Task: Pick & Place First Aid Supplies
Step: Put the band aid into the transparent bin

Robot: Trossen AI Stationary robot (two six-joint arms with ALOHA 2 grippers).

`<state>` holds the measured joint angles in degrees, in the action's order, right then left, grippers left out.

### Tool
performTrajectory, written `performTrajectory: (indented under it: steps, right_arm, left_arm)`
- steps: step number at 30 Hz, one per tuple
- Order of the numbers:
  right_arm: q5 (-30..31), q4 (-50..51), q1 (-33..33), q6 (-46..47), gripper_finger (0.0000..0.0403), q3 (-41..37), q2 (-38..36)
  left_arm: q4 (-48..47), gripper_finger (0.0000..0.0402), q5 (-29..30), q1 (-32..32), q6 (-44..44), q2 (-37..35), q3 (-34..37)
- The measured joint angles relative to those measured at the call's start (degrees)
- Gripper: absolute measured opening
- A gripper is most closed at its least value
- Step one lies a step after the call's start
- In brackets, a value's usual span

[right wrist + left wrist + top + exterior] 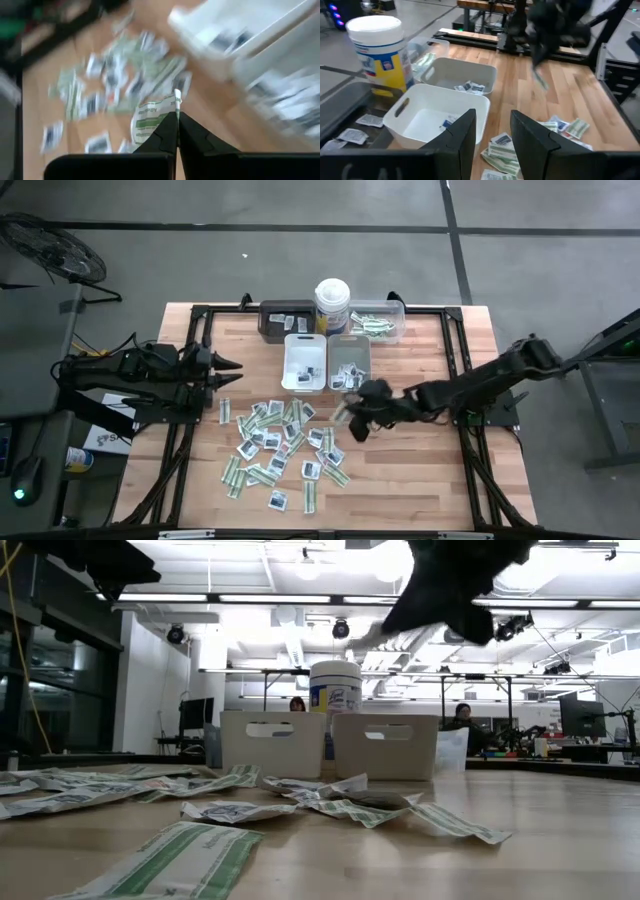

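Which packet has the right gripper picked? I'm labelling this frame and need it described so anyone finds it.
Start at the grey tray mid-table; just in front of it hangs the right gripper. Pinched in its shut fingertips is a green-and-white strip. Unlike the packets scattered on the wood, it is lifted clear.

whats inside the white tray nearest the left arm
The white tray holds a few small sachets on its floor, seen in the left wrist and high views. Its near wall and the left gripper's fingers hide part of the floor, so more may lie there.

Wood-plank table (420,470) (smooth, matt), glossy white plastic trays (304,364).
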<state>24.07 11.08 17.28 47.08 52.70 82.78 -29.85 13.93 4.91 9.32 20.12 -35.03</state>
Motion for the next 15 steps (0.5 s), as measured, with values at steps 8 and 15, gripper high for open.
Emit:
performTrajectory:
  steps: [8, 15]
  right_arm:
    - [17.88, 11.79, -0.53, 10.11, 0.0, 0.06, -9.8]
    - [22.21, 22.08, -6.46, 18.06, 0.0, 0.08, -11.65]
  left_arm:
    - [-0.04, 0.0119, -0.94, 0.0, -1.35, 0.0, 0.0]
    - [-0.06, 0.0119, -0.93, 0.0, -1.53, 0.0, 0.0]
